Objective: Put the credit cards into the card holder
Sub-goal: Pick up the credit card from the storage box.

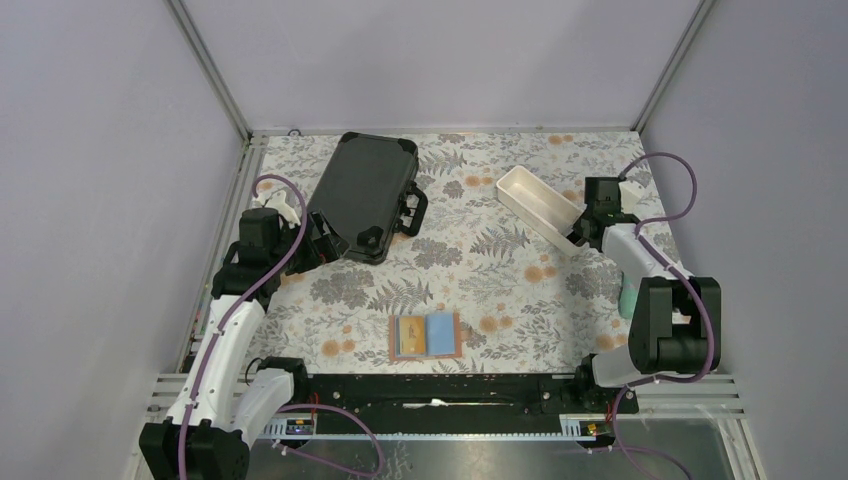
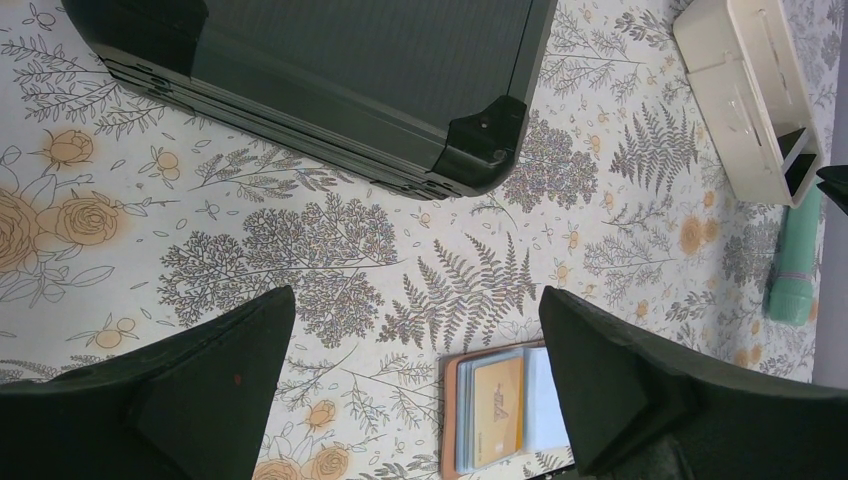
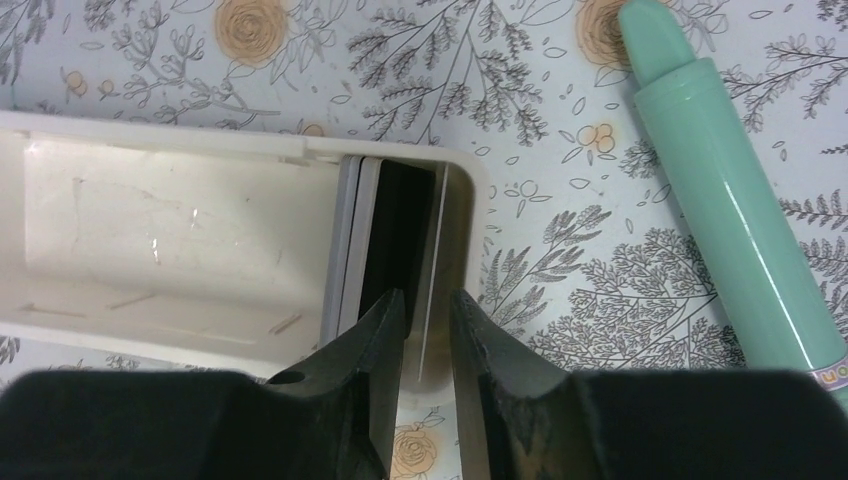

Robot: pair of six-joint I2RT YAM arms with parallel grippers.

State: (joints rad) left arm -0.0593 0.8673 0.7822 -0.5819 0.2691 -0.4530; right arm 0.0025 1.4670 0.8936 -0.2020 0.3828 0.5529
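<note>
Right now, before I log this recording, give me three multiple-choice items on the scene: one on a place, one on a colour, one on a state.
1. Where are the loose credit cards?
A. fanned out flat in the open
B. on edge at one end of the white tray
C. lifted in the air

2. What colour is the pen-like stick beside the tray?
A. red
B. black
C. mint green

3. How does the card holder lie?
A. open flat
B. snapped shut
C. propped on edge

Answers:
1. B, since the right wrist view shows them upright at the tray's end, with the right gripper over them.
2. C, as the stick is pale green along its whole length.
3. A, because its pale blue inside faces up in the top view.
</note>
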